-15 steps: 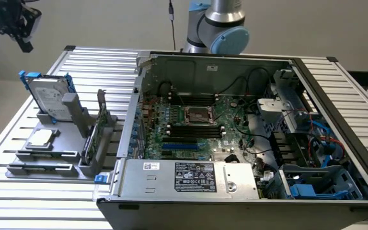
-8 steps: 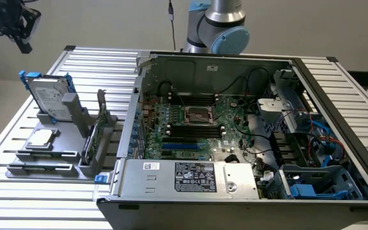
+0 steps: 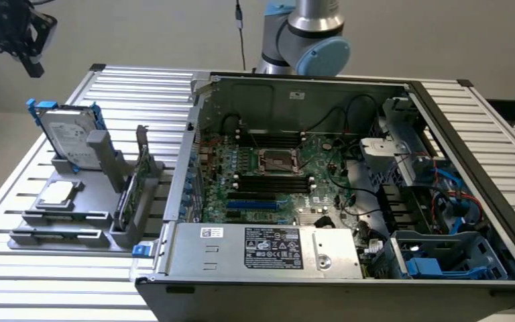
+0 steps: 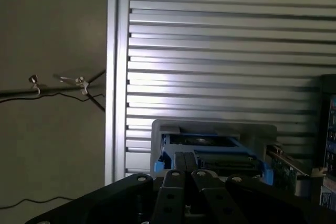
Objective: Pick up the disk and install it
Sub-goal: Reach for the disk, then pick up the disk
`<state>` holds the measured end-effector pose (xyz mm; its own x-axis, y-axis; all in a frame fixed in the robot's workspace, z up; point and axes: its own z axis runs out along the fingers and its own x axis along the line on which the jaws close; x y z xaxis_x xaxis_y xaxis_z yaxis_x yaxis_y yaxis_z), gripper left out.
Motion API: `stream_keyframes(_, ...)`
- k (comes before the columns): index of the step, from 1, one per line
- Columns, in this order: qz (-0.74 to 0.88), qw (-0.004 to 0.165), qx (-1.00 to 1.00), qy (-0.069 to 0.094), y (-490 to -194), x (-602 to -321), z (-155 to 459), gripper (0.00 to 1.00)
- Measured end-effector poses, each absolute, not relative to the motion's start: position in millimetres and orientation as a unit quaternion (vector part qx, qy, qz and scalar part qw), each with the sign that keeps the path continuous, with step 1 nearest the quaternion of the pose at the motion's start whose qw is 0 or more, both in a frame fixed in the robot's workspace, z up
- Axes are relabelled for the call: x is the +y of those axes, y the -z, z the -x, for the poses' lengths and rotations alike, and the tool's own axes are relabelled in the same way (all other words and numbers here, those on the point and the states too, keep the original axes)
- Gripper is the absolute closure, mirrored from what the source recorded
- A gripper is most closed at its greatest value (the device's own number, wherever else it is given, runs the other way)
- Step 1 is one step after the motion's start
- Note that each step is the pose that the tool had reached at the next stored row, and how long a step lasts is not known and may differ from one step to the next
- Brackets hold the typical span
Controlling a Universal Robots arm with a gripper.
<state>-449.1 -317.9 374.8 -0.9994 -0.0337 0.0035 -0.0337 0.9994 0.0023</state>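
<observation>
The disk (image 3: pixel 65 136) is a silver-grey drive with a white label in a blue carrier. It stands upright in a grey holder (image 3: pixel 78 201) on the slatted table, at the exterior view's left. My gripper (image 3: pixel 32 65) hangs high above and behind it, near the table's far left corner, shut and holding nothing. In the wrist view the closed fingertips (image 4: pixel 185 157) point down toward the disk's blue-framed top edge (image 4: pixel 220 142), with clear air between them.
The holder also carries a small square silver chip (image 3: pixel 56 193) and an upright green circuit card (image 3: pixel 131 194). An open computer case (image 3: pixel 472 134) with its motherboard (image 3: pixel 275 174) takes up the middle and right. A blue drive bay (image 3: pixel 436 258) sits at its front right corner.
</observation>
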Motion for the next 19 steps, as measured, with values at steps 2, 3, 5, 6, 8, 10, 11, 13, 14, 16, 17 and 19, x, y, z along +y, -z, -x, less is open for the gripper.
stream_keyframes(2, -0.019, 0.002, -1.000, 0.001, -374.7, -320.4, 447.3, 0.89)
stream_keyframes(3, -0.020, 0.002, -1.000, 0.001, -374.6, -321.7, 446.2, 0.89)
stream_keyframes(5, -0.021, 0.002, -1.000, 0.001, -374.5, -323.7, 444.3, 0.89)
stream_keyframes(6, -0.022, 0.003, -1.000, 0.001, -374.5, -324.3, 443.5, 0.89)
stream_keyframes(8, -0.022, 0.004, -1.000, 0.001, -374.2, -324.7, 442.9, 0.89)
stream_keyframes(10, -0.022, 0.004, -1.000, 0.001, -374.1, -324.7, 442.8, 0.89)
stream_keyframes(11, -0.022, 0.004, -1.000, 0.001, -374.2, -324.7, 442.8, 0.89)
stream_keyframes(13, -0.022, 0.004, -1.000, 0.001, -374.1, -324.8, 442.8, 0.89)
stream_keyframes(14, -0.022, 0.004, -1.000, 0.001, -374.1, -324.7, 442.8, 0.89)
stream_keyframes(16, -0.022, 0.004, -1.000, 0.001, -374.1, -324.8, 442.8, 0.89)
stream_keyframes(17, -0.022, 0.004, -1.000, 0.001, -374.1, -324.8, 442.8, 0.89)
stream_keyframes(19, -0.022, 0.004, -1.000, 0.001, -374.1, -324.7, 442.8, 0.89)
